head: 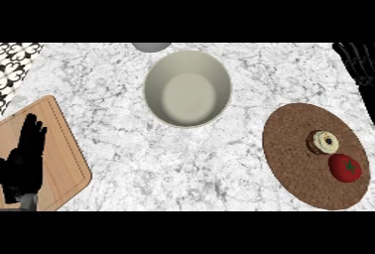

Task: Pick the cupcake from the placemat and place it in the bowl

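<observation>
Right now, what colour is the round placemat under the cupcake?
Brown, with a fine woven-looking texture. The placemat shows best in the head view, at the counter's right.

1. The robot's left hand [23, 158] rests open above the wooden cutting board [62, 163], fingers straight and pointing away from the robot, with a sliver of grey forearm behind it.
2. The right hand [359, 62] shows well away from the cutting board, fingers relaxed and open, holding nothing.
</observation>
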